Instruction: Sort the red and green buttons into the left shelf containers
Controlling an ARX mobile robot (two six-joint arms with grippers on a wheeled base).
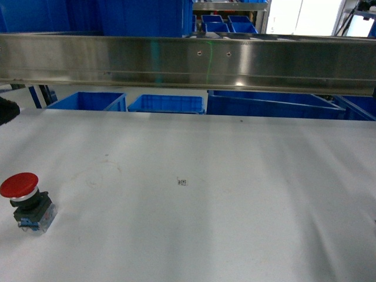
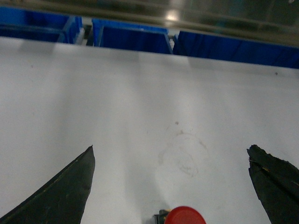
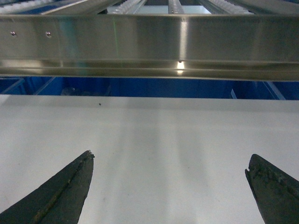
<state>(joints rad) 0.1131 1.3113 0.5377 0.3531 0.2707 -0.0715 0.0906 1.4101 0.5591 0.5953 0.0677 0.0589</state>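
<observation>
The red button (image 1: 23, 200) stands upright on the white table (image 1: 235, 194) at the near left, with a wide red cap on a black collar and a blue-and-clear base. Its cap (image 2: 184, 215) shows at the bottom edge of the left wrist view, nearer than the fingertips of my left gripper (image 2: 171, 148), which is open and holds nothing. My right gripper (image 3: 170, 155) is open over bare table. Two blue bins, the left shelf containers (image 1: 88, 101) (image 1: 166, 104), sit beyond the table's far edge at the left. No green button is in view.
A long steel rail (image 1: 188, 61) runs across above the table's far edge. A wider blue bin (image 1: 270, 104) sits behind it at the right, and small blue trays (image 1: 226, 24) higher up. A dark arm part (image 1: 6, 110) pokes in at the left edge.
</observation>
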